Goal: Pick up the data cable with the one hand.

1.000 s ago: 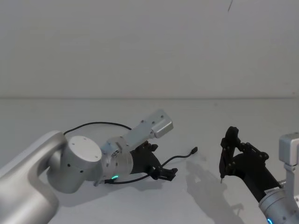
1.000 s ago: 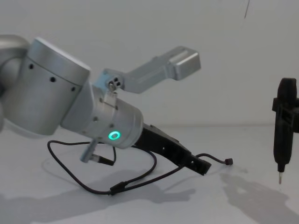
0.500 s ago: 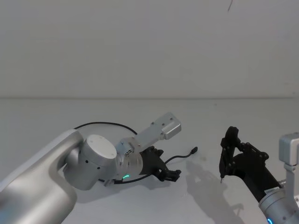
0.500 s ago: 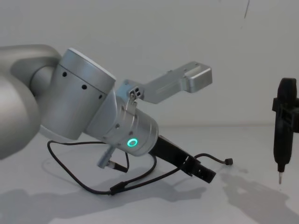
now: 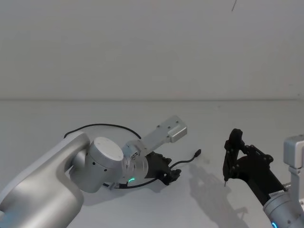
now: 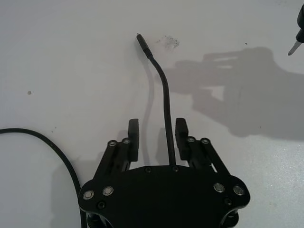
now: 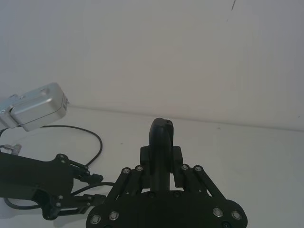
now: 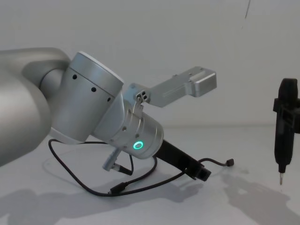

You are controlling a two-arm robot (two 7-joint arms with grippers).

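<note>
Nearest the robot, on the right, the right end effector (image 7: pixel 161 164) hung over the desk (image 5: pixel 152 211). Its fingers (image 7: pixel 178 161) were clamped on either side of a slim black pen-shaped tool (image 8: pixel 286 123), held upright with the metal tip (image 8: pixel 281 180) pointing down. On the left, the left arm reached forward and down, and its thick silver wrist (image 8: pixel 136 133) showed a lit green ring light (image 8: pixel 138 145). Under that wrist a slack stretch of the data cable (image 8: pixel 150 180) lay on the desk, its thicker joint (image 8: pixel 117 189) on the near side of the curve. Ahead of the wrist the left end effector (image 6: pixel 157 128) sat low over the desk with its fingers (image 6: pixel 133 137) apart. The cable ran out between them, closer to one finger than the other; contact could not be told. Past the fingertips the cable bent gently and ended in a small plug (image 6: pixel 140 38) resting on the desk, well apart from the tool's tip. Farther back, behind the left arm, the rest of the cable swept in a wide loop (image 5: pixel 102 126) flat on the desk. Plain pale wall (image 5: pixel 152 47) beyond.
</note>
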